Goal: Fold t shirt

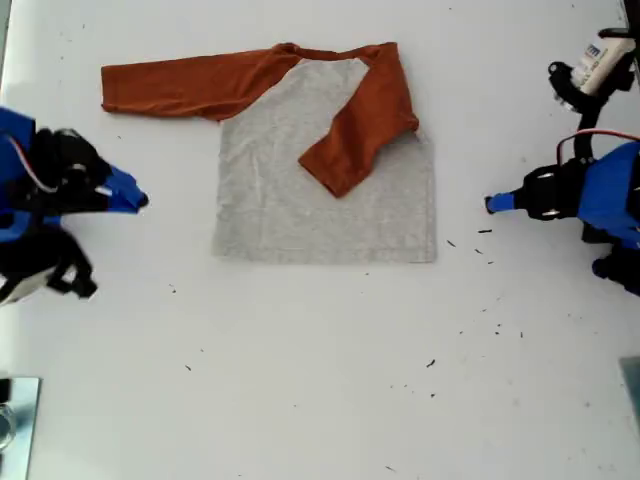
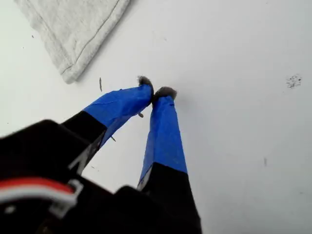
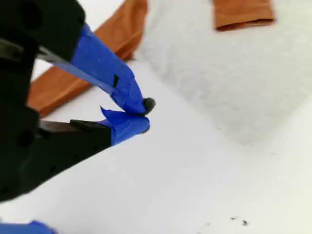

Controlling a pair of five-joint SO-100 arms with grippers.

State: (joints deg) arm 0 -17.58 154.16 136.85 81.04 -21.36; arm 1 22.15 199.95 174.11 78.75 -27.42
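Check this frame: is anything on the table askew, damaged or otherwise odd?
Nothing damaged. The t shirt lies flat and half-folded: one orange sleeve is folded over the grey body, the other sleeve is stretched out toward the exterior view's left. Small dark specks dot the table.

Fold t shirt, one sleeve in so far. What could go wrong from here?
1. The outstretched sleeve is still unfolded; my second tool, shut and empty beside it, may pinch only one layer or drag the t shirt.
2. The folded sleeve lies loose on the body; tugging could slide it off.
3. My first tool sits off the hem corner, so nothing pins the fabric.
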